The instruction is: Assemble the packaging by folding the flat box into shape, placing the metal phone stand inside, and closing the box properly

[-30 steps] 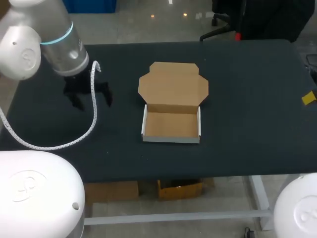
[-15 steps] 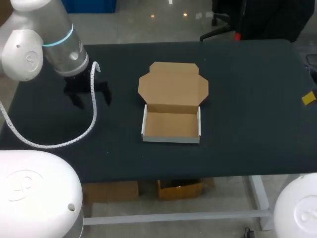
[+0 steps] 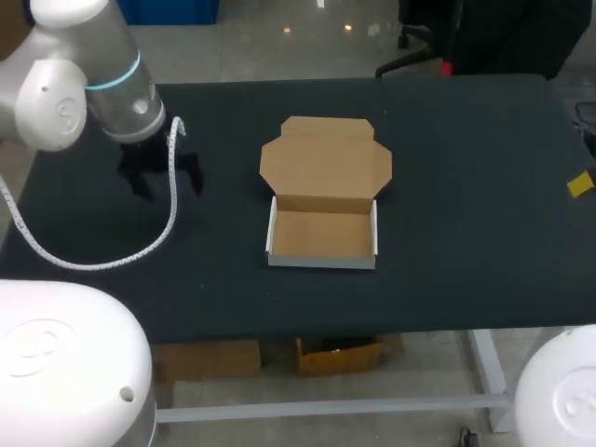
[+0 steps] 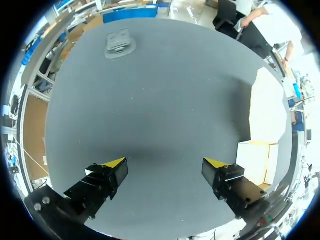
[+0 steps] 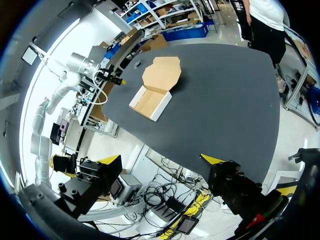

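"The box (image 3: 321,235) sits folded up mid-table (image 3: 466,186), lid flap laid back flat behind it, nothing inside. What now?"

"Fetching the metal phone stand (image 4: 119,44), I'd say. It lies flat, well ahead of the left gripper (image 4: 165,162), near the far corner. Best to come down square over it and pinch across a narrow part, so it lifts level."

"And the fingers?"

"Left ones are spread wide, empty, over bare tabletop. The right gripper (image 5: 161,159) is likewise spread, holding nothing, out past the table's edge."
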`<action>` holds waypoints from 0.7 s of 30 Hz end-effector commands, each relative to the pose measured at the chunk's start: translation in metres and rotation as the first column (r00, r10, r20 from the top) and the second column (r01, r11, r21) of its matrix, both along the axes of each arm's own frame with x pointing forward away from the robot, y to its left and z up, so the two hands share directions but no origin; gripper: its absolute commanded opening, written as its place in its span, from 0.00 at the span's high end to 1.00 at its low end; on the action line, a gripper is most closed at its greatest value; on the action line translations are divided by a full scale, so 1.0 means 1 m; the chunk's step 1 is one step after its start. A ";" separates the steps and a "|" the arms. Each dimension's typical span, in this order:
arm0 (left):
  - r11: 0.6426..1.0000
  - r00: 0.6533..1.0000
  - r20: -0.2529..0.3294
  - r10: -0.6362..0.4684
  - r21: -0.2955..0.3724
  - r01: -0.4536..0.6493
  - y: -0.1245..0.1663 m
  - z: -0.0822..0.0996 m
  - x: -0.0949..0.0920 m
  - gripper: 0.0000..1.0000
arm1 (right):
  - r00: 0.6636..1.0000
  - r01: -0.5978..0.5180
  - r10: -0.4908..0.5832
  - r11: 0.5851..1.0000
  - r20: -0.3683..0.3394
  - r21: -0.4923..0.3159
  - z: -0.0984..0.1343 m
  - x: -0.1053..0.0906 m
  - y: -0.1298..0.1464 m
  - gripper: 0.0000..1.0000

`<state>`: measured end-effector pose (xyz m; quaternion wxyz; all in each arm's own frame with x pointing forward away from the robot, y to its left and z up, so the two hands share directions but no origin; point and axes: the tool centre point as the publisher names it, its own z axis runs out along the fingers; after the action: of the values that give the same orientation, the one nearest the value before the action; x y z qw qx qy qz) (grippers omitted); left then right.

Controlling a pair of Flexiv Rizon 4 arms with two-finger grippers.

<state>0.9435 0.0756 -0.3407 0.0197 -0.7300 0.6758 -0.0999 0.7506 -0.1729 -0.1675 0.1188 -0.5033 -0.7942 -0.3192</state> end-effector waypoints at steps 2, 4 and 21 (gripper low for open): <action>1.000 1.000 -0.019 0.006 -0.003 -0.006 0.003 -0.007 0.014 0.00 | 1.000 0.000 0.000 1.000 0.001 -0.001 0.001 -0.002 0.000 0.00; 1.000 1.000 -0.018 0.006 -0.007 -0.006 0.005 -0.008 0.018 0.00 | 1.000 0.000 0.000 1.000 0.001 -0.001 0.001 -0.002 0.000 0.00; 1.000 1.000 -0.002 0.019 -0.001 -0.019 0.020 -0.026 0.059 0.00 | 1.000 0.000 0.000 1.000 0.001 -0.001 0.001 -0.002 0.000 0.00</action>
<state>0.9933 0.0966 -0.3604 0.0217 -0.7360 0.6685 -0.1049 0.7508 -0.1730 -0.1678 0.1189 -0.5032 -0.7942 -0.3193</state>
